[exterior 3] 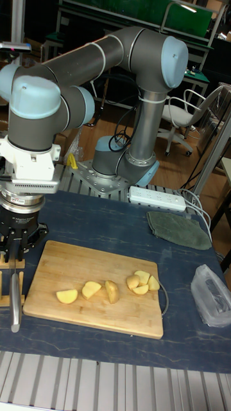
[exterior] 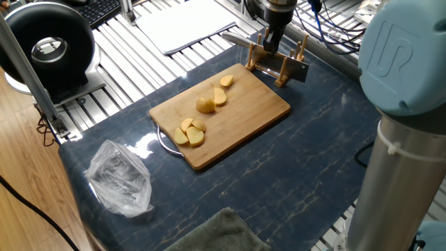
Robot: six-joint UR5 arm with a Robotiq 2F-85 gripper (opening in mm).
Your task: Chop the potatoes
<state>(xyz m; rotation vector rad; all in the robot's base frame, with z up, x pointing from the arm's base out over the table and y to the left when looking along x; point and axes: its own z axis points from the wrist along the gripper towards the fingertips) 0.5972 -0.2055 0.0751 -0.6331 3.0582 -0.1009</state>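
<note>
My gripper hangs over the wooden knife rack at the far edge of the bamboo board. The fingers point down between the rack's uprights, right at the knife that lies across the rack. From these angles I cannot tell how far apart the fingers stand, nor whether they touch the knife handle.

The potatoes lie on the board in two loose groups: three pieces near the middle and toward the rack end, and a cluster of three or four near the end with the metal handle loop. All pieces rest on the board, well apart from my gripper.

Off the board, on the dark blue mat: a crumpled clear plastic bag and a grey-green cloth
</note>
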